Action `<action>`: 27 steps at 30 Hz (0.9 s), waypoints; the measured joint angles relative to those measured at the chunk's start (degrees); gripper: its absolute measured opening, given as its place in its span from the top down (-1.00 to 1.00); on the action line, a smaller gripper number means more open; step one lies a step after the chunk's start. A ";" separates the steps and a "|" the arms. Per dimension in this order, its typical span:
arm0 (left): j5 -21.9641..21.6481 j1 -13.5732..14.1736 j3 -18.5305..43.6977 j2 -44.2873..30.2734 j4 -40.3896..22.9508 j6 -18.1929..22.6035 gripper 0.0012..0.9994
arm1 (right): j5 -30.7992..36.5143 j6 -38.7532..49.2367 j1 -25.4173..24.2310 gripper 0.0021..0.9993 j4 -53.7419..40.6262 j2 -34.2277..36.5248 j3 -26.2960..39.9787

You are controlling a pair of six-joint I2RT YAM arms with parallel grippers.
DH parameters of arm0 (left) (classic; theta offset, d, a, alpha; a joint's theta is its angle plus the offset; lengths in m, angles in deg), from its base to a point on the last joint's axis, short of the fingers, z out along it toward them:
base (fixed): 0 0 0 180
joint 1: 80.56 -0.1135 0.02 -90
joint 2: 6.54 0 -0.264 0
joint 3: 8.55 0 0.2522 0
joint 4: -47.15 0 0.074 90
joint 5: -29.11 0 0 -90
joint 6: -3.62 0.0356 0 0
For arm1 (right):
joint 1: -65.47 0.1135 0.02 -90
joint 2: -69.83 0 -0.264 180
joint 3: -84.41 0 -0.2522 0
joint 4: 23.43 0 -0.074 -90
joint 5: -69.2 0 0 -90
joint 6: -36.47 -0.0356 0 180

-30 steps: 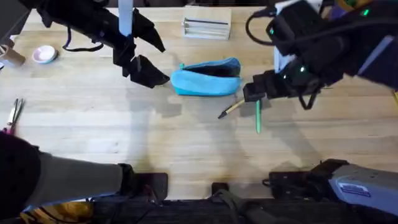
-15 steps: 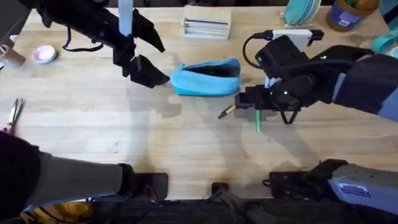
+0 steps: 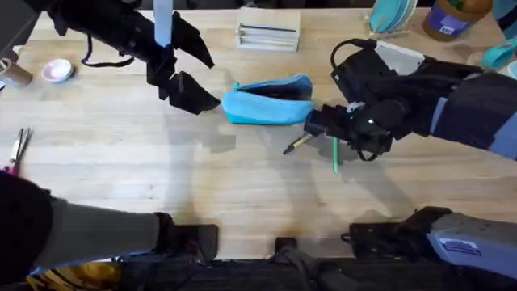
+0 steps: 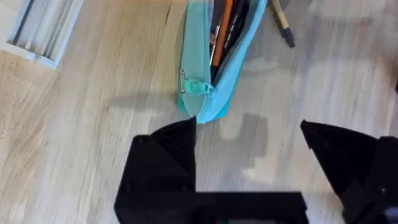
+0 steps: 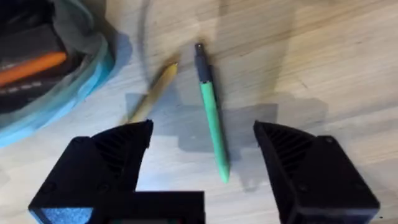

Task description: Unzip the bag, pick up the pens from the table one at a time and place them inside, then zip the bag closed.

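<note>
The light blue bag [image 3: 266, 100] lies unzipped in the middle of the table [image 3: 161, 178], its dark opening showing. In the left wrist view the bag [image 4: 198, 56] holds an orange stick and dark items, zipper pull [image 4: 196, 87] at its near end. Two pens lie just right of it: a tan one [image 3: 297, 144] and a green one [image 3: 335, 153]. My right gripper [image 3: 327, 128] hovers open over them; the green pen [image 5: 212, 121] lies between its fingers and the tan pen [image 5: 152, 93] beside it. My left gripper [image 3: 208, 81] stands open at the bag's left end, touching nothing.
A white rectangular box [image 3: 268, 36] sits behind the bag. A small pink dish [image 3: 58, 71] and a metal tool [image 3: 18, 145] lie at the far left. Teal plates [image 3: 392, 14] and a blue container [image 3: 448, 16] stand at the back right.
My right arm has swung in and come down over the two pens, its gripper shifting slightly left. The left arm, bag and pens have not moved.
</note>
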 joint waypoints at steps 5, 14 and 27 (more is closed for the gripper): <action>0.00 0.00 0.00 0.00 0.00 0.00 -0.99 | 1.42 -1.89 0.00 -0.99 -0.13 0.22 -0.24; -0.05 0.00 0.00 0.00 0.00 0.01 -0.99 | 3.78 -7.57 0.11 -0.67 -0.22 2.89 -0.96; -1.34 0.00 0.00 0.00 0.00 0.01 -0.99 | 4.62 -8.69 0.00 0.92 0.28 2.89 -0.96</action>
